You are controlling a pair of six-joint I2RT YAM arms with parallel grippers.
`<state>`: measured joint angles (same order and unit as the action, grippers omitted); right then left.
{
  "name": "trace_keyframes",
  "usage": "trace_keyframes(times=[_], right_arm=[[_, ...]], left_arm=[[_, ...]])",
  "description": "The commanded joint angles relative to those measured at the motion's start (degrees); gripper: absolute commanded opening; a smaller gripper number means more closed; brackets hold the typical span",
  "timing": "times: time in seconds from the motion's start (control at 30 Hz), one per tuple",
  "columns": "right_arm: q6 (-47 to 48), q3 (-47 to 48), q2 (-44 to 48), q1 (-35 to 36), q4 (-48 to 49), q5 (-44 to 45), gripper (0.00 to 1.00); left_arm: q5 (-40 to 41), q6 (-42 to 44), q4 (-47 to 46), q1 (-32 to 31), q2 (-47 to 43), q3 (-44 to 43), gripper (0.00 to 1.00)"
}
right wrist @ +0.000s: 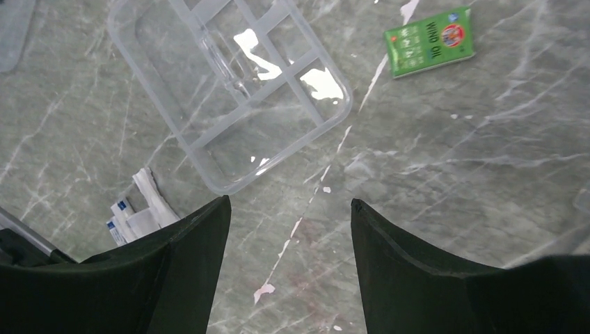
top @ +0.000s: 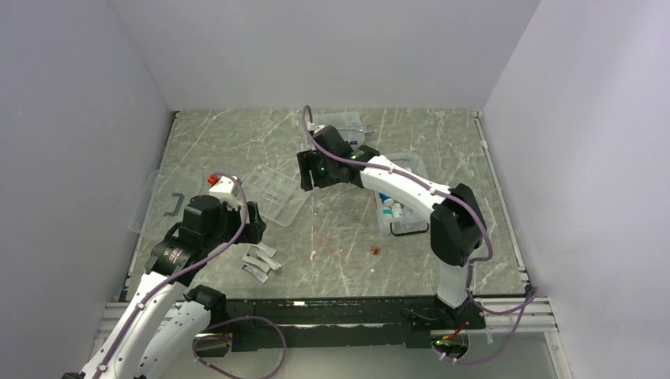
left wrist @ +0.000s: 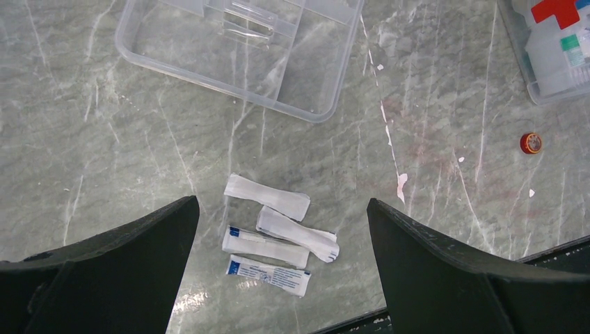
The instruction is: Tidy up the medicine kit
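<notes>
Left gripper (left wrist: 282, 205) is spread wide and empty over four white packets (left wrist: 275, 240). Right gripper (right wrist: 289, 202) is half open, holding nothing, near the empty divided tray (right wrist: 229, 149). The red-cross box (left wrist: 549, 69) sits further right, maybe with bottles inside.

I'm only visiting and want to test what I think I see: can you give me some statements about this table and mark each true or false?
1. The clear divided tray has nothing in the compartments that show. True.
2. The white packets lie inside that tray. False: they lie loose on the table, beside it.
3. The left gripper grips a packet. False: its jaws stand open above the packets, holding nothing.
4. A green box lies on the table outside the tray. True.
5. The small red round thing sits in the box with the red cross. False: it lies on the table, apart from that box.
</notes>
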<state>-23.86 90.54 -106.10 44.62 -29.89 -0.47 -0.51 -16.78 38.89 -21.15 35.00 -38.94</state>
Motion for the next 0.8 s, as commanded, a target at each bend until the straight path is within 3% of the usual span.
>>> trace_keyframes(times=[0.0,0.17,0.43,0.5,0.77], right_arm=[[-2.51,3.44,-2.91,2.22,1.76,3.13,0.66],[-7.23,3.86,-5.93,2.36,3.21,11.15,0.67],[-17.01,14.32,-13.97,1.86,-2.79,22.02,0.7],[-19.71,15.14,-15.01,1.25,-2.75,22.43,0.79],[-29.24,16.67,-18.16,-0.44,-3.76,27.56,1.0]], left_arm=[[2.7,-0.45,-0.16,-0.04,-1.79,-2.46,0.99],[2.98,-0.56,-0.26,-0.04,-2.36,-2.28,0.99],[2.44,-0.38,-0.05,-0.04,-0.99,-2.55,0.99],[2.38,-0.36,-0.05,-0.04,-0.83,-2.55,0.99],[2.46,-0.29,-0.21,-0.04,-0.79,-2.44,0.99]])
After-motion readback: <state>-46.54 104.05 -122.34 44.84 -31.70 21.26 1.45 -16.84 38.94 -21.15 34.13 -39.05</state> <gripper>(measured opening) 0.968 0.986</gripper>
